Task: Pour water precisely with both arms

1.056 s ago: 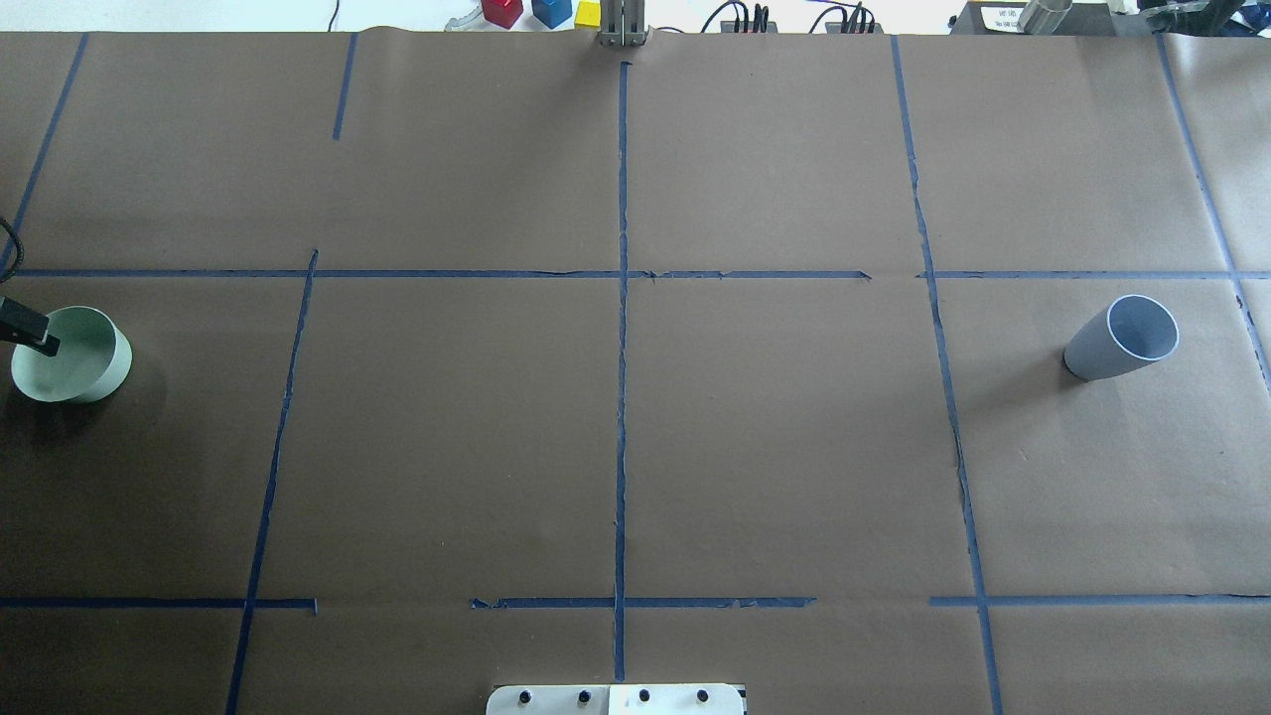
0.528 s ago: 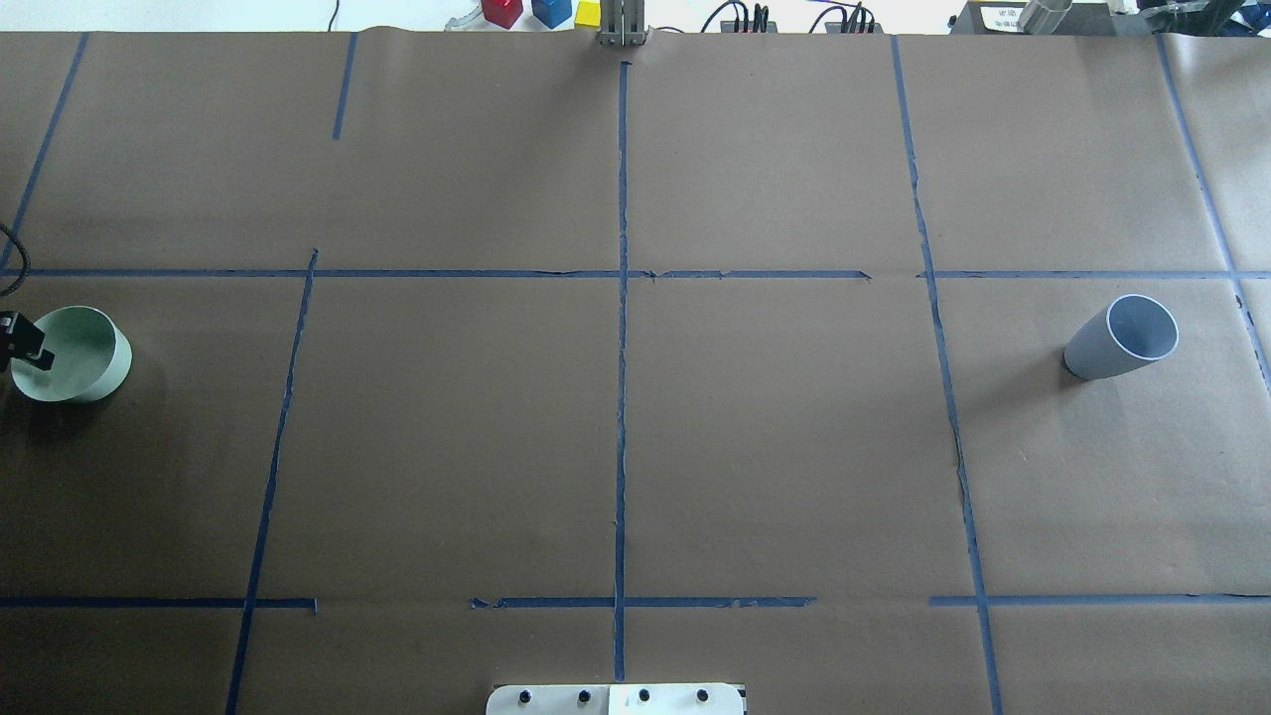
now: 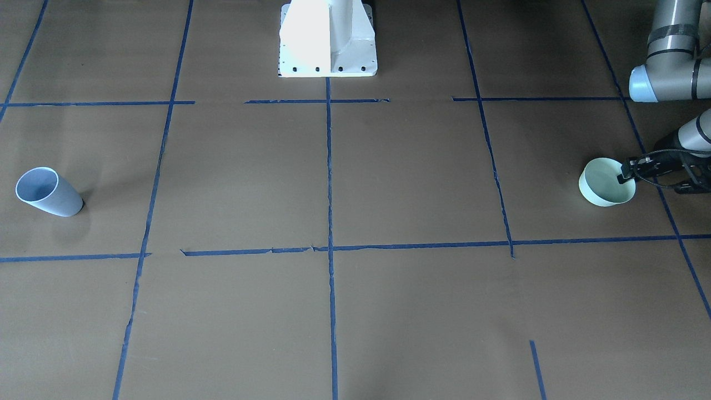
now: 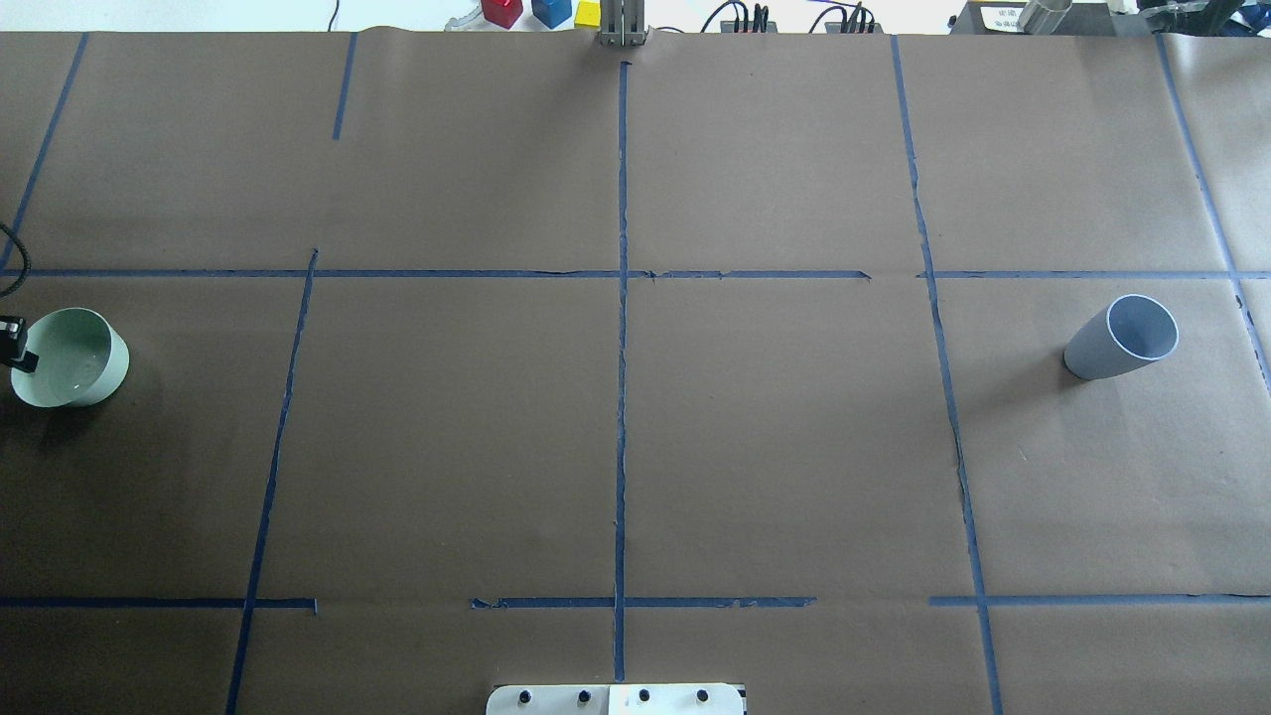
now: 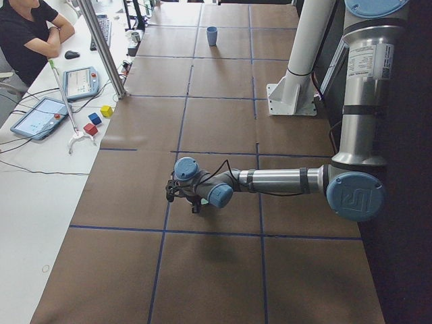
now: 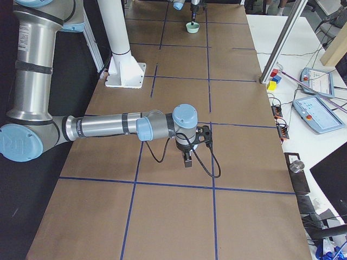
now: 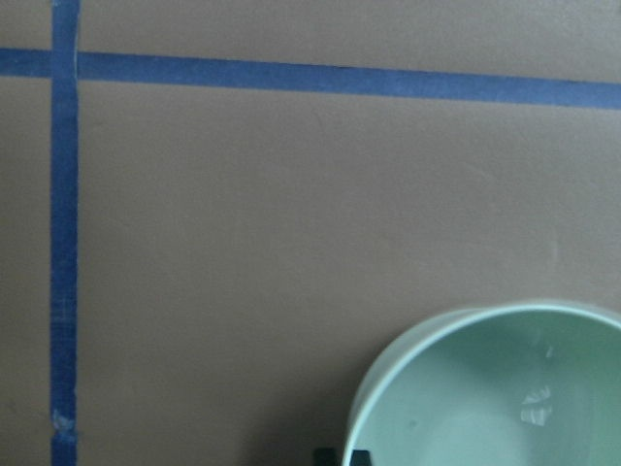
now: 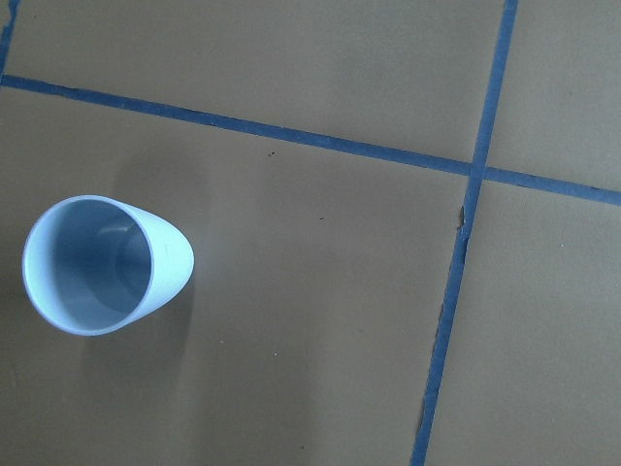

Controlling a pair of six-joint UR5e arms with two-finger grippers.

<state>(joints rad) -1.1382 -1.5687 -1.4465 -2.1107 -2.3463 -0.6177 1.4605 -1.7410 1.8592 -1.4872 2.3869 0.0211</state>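
Observation:
A pale green bowl (image 4: 117, 369) stands at the table's far left; the front view shows it too (image 3: 602, 197). Faint glints of light (image 7: 534, 406) lie inside it. My left gripper (image 4: 18, 350) is at the bowl's outer rim (image 7: 388, 388), its two fingertips close together astride the rim, shut on it. A grey-blue cup (image 4: 1122, 340) stands upright at the far right and looks empty in the right wrist view (image 8: 102, 264). My right gripper (image 6: 187, 161) hangs above the table near the cup, apart from it. I cannot tell whether it is open or shut.
The white pedestal (image 3: 328, 39) stands at the robot's side of the table. Blue tape lines cross the brown paper. Coloured blocks (image 4: 541, 10) and cables lie beyond the far edge. A person (image 5: 27, 34) sits by tablets at the side table.
My left gripper has come down a little and closed on the bowl's outer rim. The bowl and the cup have stayed in place.

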